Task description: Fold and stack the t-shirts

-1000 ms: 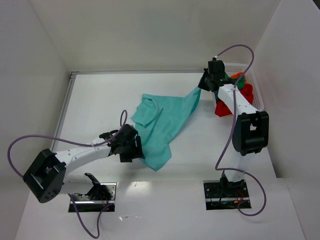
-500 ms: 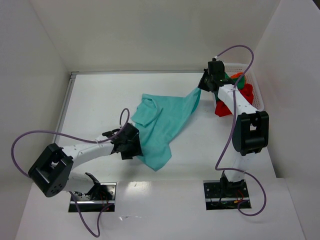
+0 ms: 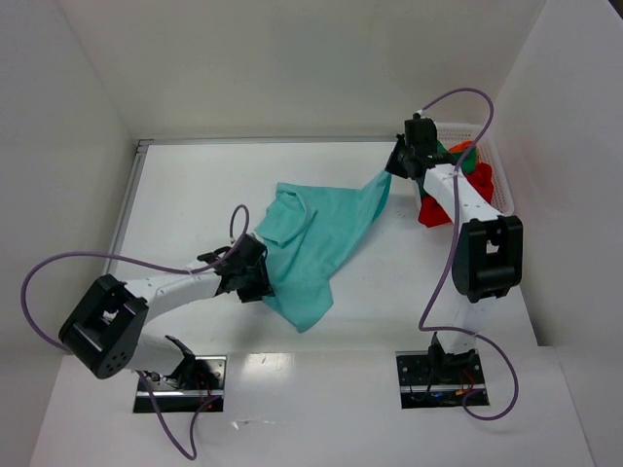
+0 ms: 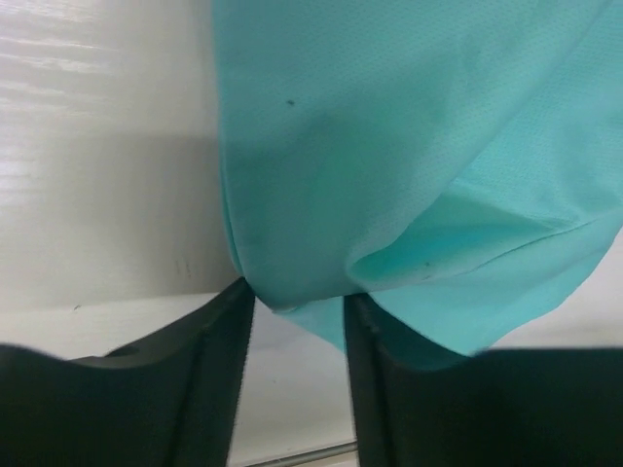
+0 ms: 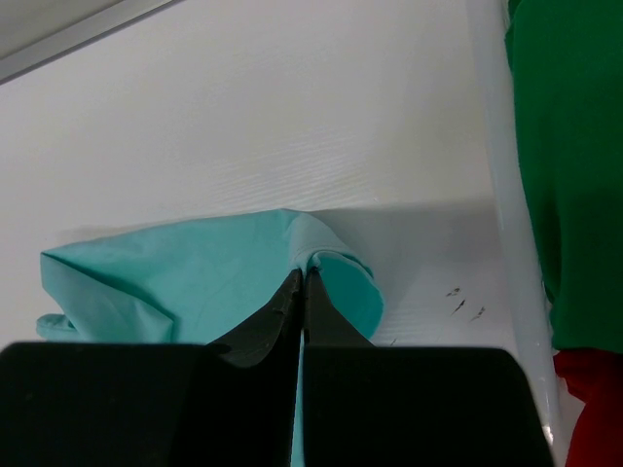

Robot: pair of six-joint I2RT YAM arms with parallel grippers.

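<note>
A teal t-shirt (image 3: 321,233) lies crumpled across the middle of the table. Its far right corner is lifted and pinched in my right gripper (image 3: 392,167), whose fingers are shut on a fold of the cloth (image 5: 304,277). My left gripper (image 3: 263,284) sits low at the shirt's near left edge. In the left wrist view its jaws (image 4: 297,316) stand apart, and the teal hem (image 4: 389,146) droops just between the fingertips without being clamped. Dark green (image 3: 467,161), red (image 3: 433,210) and orange (image 3: 459,146) t-shirts are heaped at the back right.
A white lattice basket (image 3: 469,126) stands at the back right against the wall and holds the other shirts; the red one spills over its side. Its white wall (image 5: 494,146) and the green cloth (image 5: 569,146) lie close to the right gripper. White walls enclose the table.
My left gripper has slid a little toward the teal shirt's near left edge, and its jaws have narrowed around the hem. The right arm and the lifted corner have not moved.
</note>
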